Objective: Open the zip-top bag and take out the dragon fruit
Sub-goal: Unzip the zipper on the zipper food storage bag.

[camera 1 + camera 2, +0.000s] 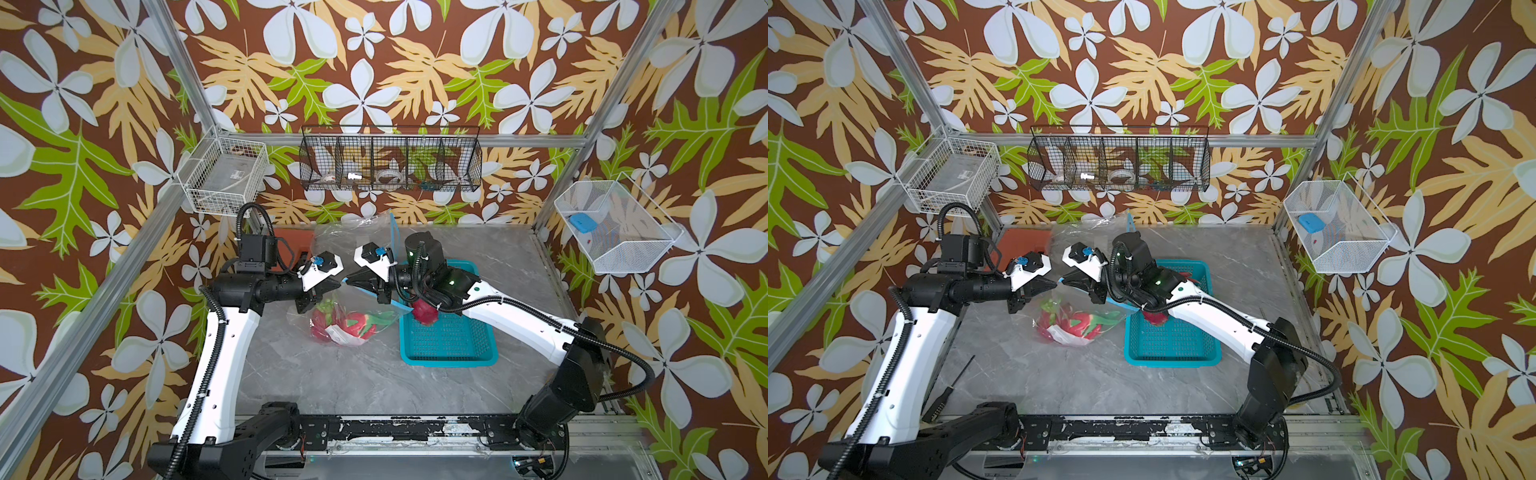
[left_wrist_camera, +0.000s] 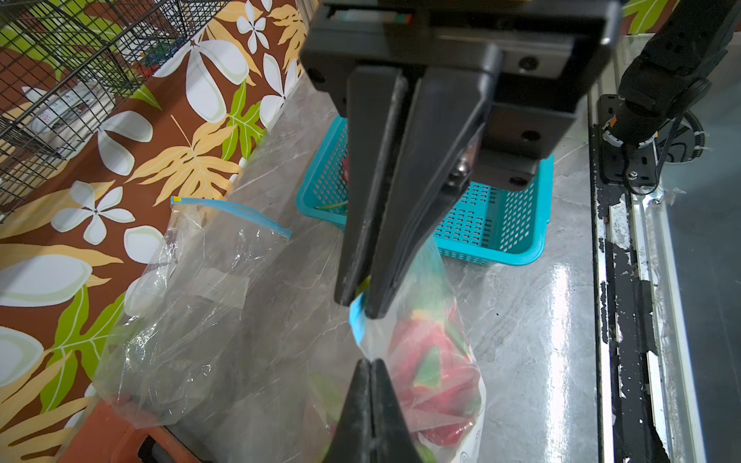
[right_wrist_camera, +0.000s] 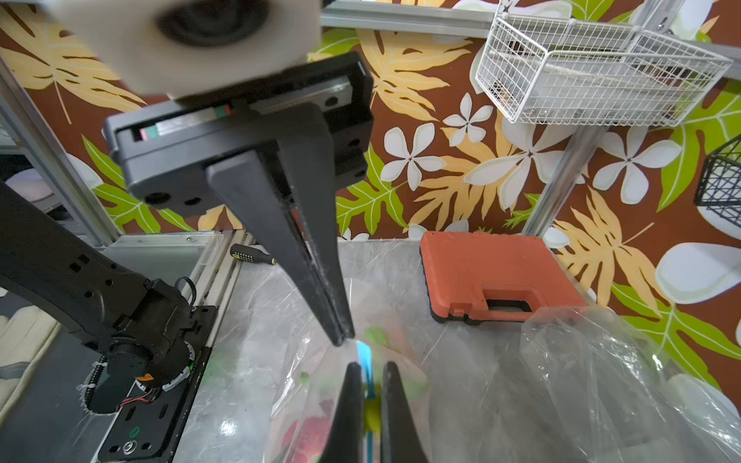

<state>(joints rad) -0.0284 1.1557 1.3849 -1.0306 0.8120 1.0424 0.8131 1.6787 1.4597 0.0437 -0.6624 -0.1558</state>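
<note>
Two pincers meet nose to nose over the bag [image 1: 353, 320], both pinched tight on its blue zip strip: the left pincer [image 1: 338, 284] and the right pincer [image 1: 350, 281] hold the strip right beside each other, so the bag hangs from that one short stretch with its bottom resting on the bench [image 1: 332, 374]. The risk, as I judge it, lies in that closeness: with both grips on nearly the same spot, a pull apart may slip the thin film out of one pincer, or tear the plastic rather than part the seal, and the heavy load may then drop and roll. In the left wrist view the strip [image 2: 357, 320] is bunched and twisted at the tips, which could keep the track from parting cleanly. The fruit [image 1: 345, 324] inside is magenta-red with green-tipped scales, several pieces packed together with a white label against them; the exact count is unclear through the creased plastic. Just beyond, one more fruit [image 1: 424, 311] lies in the teal basket [image 1: 449, 357], partly hidden under the right arm. Farther back an empty bag [image 2: 192, 304] lies slack on the bench, near an orange case [image 3: 501, 276].
</note>
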